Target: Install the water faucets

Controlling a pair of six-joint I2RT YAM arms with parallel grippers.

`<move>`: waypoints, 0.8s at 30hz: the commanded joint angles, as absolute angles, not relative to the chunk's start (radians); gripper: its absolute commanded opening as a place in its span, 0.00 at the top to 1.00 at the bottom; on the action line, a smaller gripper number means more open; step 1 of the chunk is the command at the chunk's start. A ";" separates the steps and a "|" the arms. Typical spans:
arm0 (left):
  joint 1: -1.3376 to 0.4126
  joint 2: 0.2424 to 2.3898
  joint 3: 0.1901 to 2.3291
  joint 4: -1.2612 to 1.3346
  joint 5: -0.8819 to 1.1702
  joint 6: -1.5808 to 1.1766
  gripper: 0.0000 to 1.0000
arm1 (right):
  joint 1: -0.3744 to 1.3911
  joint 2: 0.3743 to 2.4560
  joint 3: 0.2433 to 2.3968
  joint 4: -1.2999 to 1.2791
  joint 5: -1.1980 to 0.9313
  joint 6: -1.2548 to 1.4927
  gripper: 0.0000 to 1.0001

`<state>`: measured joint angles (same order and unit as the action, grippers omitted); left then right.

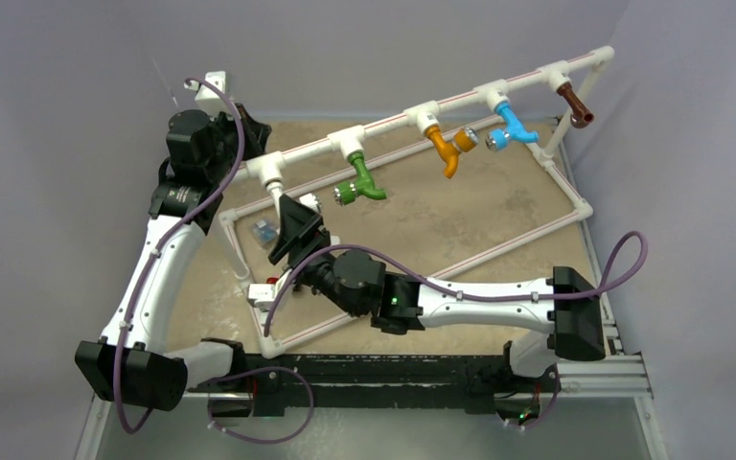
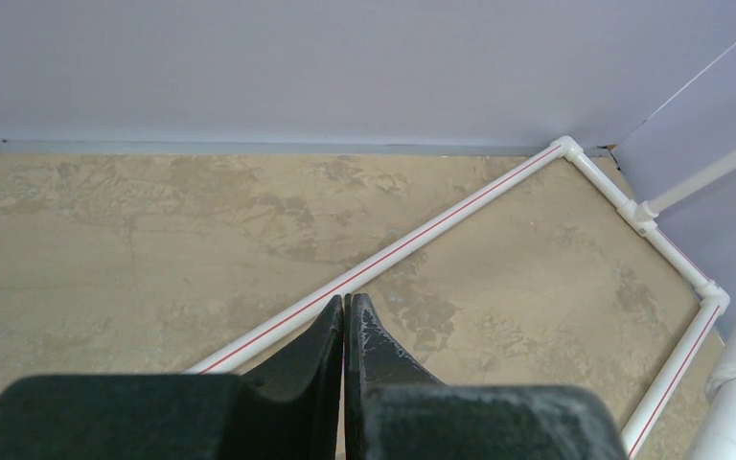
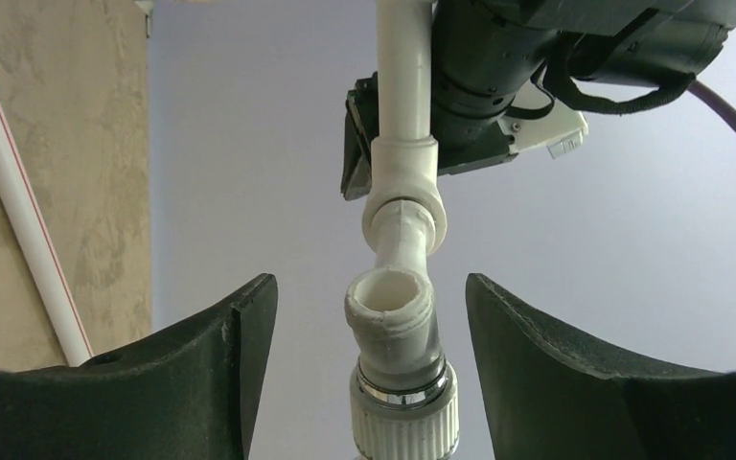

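A white faucet point(image 3: 398, 326) hangs from the leftmost T fitting point(image 3: 404, 192) of the raised white pipe bar point(image 1: 460, 96). My right gripper point(image 3: 372, 316) stands open around it, a gap on each side of the faucet and neither finger touching. From above, the right gripper point(image 1: 295, 218) sits just below that faucet point(image 1: 278, 199). Green point(image 1: 359, 182), orange point(image 1: 444, 146), blue point(image 1: 513, 126) and brown point(image 1: 575, 105) faucets hang from the other fittings. My left gripper point(image 2: 345, 305) is shut on nothing, high up beside the left end of the raised bar.
The white pipe frame point(image 1: 575, 192) lies around the tan table top. A small piece point(image 1: 264, 231) rests inside the frame near the right gripper, and another small part point(image 1: 266, 289) sits at the frame's near left corner. The left arm point(image 1: 201, 144) stands at the back left.
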<state>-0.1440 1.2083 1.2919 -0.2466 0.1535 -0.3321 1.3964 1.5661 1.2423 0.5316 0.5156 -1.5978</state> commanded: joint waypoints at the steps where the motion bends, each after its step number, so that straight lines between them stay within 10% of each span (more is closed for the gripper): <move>1: -0.140 1.238 1.236 -0.396 0.188 -0.350 1.00 | 1.376 1.564 1.287 0.605 0.541 -1.584 0.29; 11: -0.136 1.236 1.236 -0.397 0.190 -0.349 1.00 | 1.374 1.600 1.277 0.705 0.583 -1.484 1.00; 24: -0.131 1.233 1.236 -0.396 0.193 -0.351 1.00 | 1.404 1.652 1.282 0.895 0.667 -0.281 1.00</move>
<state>-0.1371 1.2091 1.2919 -0.2413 0.1581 -0.3397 1.4006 1.6493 1.2770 0.7998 0.6720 -0.8368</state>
